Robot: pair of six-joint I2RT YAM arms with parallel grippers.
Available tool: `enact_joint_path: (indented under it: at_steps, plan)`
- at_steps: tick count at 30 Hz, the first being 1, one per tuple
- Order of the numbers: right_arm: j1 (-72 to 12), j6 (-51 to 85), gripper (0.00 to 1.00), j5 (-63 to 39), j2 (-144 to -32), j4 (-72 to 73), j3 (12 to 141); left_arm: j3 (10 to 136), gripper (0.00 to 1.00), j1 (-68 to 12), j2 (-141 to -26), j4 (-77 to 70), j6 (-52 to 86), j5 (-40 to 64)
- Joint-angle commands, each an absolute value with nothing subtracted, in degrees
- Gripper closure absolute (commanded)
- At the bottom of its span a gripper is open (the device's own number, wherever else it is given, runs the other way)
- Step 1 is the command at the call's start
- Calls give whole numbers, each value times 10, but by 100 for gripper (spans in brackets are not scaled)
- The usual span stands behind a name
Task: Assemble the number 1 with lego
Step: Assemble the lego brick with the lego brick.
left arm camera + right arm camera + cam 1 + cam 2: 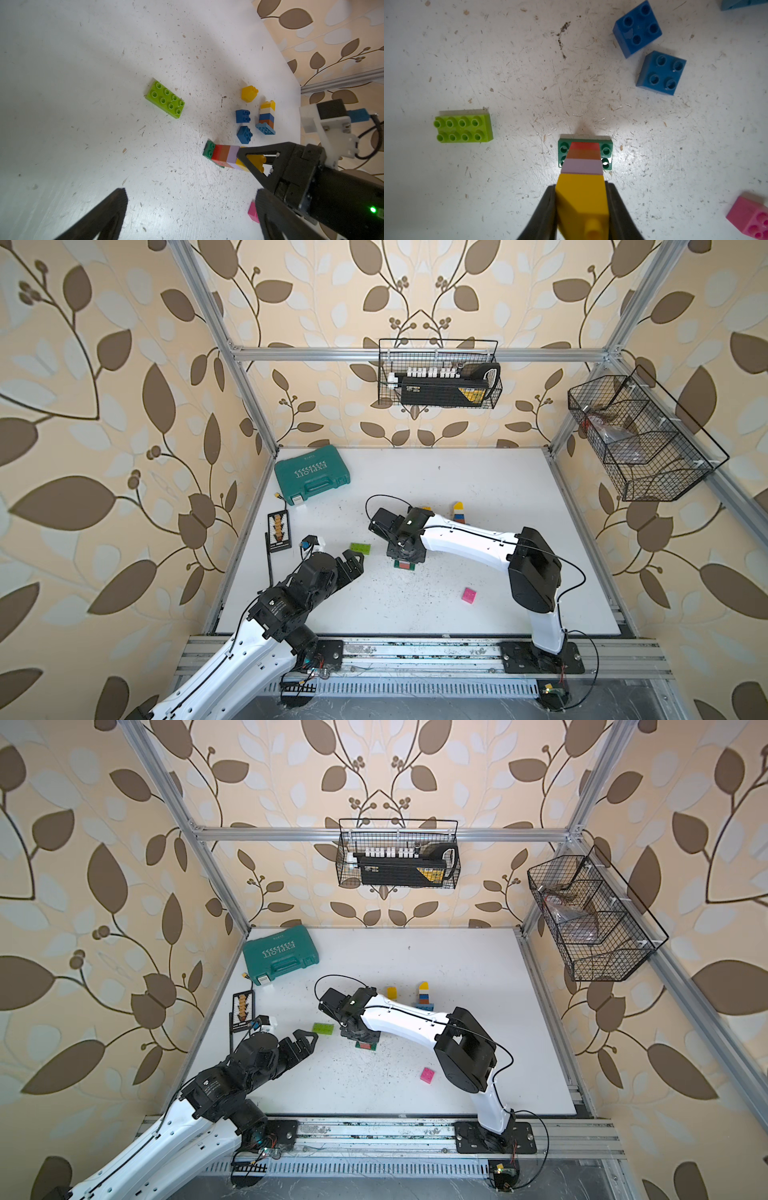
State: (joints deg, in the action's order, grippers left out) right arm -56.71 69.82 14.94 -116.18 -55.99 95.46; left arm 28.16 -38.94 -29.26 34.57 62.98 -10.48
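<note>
A lego stack (583, 158) stands upright mid-table: dark green base plate, then red, brown, lilac and a yellow brick (581, 199) on top. My right gripper (580, 186) points down over it, shut on that yellow brick; in a top view the gripper (405, 553) hides all but the base. A lime oblong brick (360, 548) lies to the left, just ahead of my open, empty left gripper (191, 194). Two blue square bricks (661, 72), a loose yellow brick (249, 93) and a second small stack (458, 512) sit behind. A pink brick (469, 594) lies at the front right.
A teal tool case (311, 475) lies at the back left corner. A black rack (279, 531) and a small white device (311, 542) sit by the left edge. Wire baskets (440, 373) hang on the back and right walls.
</note>
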Motion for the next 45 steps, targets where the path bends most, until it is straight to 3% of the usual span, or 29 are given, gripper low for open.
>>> enact_joint_path:
  at_steps: [1, 8, 12, 15, 19, 22, 27, 31, 32, 33, 34, 39, 45]
  plan:
    - [-555, 698, 84, 132, -1231, -568, 934, 285, 1, -384, -289, 337, 624, -110]
    - [-551, 688, 83, 114, -1265, -568, 942, 283, 1, -384, -281, 338, 625, -112]
    - [-552, 685, 76, 115, -1239, -562, 940, 284, 1, -384, -282, 339, 624, -113]
    - [-552, 680, 62, 118, -1213, -560, 944, 284, 1, -384, -284, 339, 625, -113]
    - [-557, 665, 28, 120, -1184, -571, 970, 284, 1, -384, -292, 321, 604, -88]
    - [-564, 652, 19, 134, -1155, -581, 996, 291, 1, -384, -311, 309, 588, -65]
    - [-569, 646, 16, 183, -1064, -581, 982, 321, 1, -385, -384, 297, 560, -23]
    - [-568, 640, 15, 266, -935, -524, 864, 351, 1, -399, -481, 292, 551, -8]
    - [-564, 642, 12, 284, -896, -496, 819, 361, 1, -418, -499, 286, 546, -20]
    - [-561, 659, 1, 300, -864, -480, 781, 370, 1, -441, -515, 282, 541, -37]
    - [-553, 671, 1, 311, -827, -456, 737, 380, 1, -472, -532, 279, 534, -64]
    - [-477, 657, 1, 262, -705, -343, 578, 421, 1, -533, -639, 265, 509, -110]
    - [-414, 627, 1, 206, -685, -312, 548, 478, 1, -540, -720, 258, 481, -131]
